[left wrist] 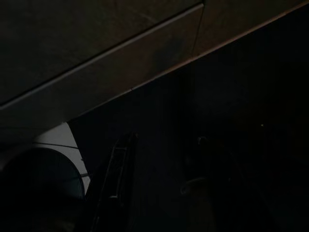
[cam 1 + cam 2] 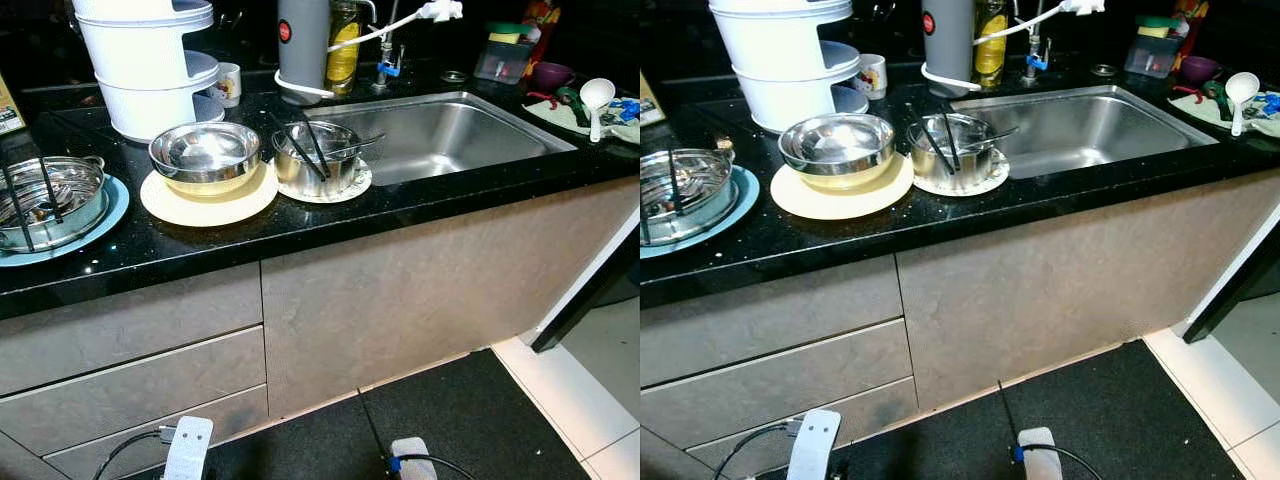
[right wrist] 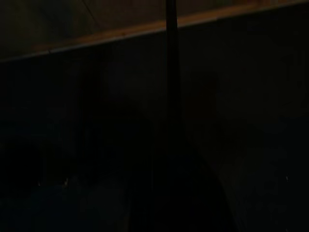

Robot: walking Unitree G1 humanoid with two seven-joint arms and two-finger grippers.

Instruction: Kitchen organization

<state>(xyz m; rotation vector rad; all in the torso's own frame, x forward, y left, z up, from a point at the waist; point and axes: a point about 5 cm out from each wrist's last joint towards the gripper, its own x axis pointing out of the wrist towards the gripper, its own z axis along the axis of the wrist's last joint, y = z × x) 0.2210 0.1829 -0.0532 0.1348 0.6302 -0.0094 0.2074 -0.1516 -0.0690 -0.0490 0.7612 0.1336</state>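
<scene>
Three steel bowls point(image 2: 206, 152) sit on plates across the upper left of the black counter point(image 2: 300, 225), beside the sink point(image 2: 450, 130). Both arms hang low; whether their fingers are parted, I cannot tell.

Metal on polished stone.
Glossy steel bowls point(image 2: 206, 152) and a brushed sink point(image 2: 440, 135) are set on speckled black countertop point(image 2: 300, 225).

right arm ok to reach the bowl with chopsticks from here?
Probably yes. The bowl stands near the counter's front edge, left of the sink, with nothing in front of it. The right arm hangs low by the cabinet and must first lift.
</scene>
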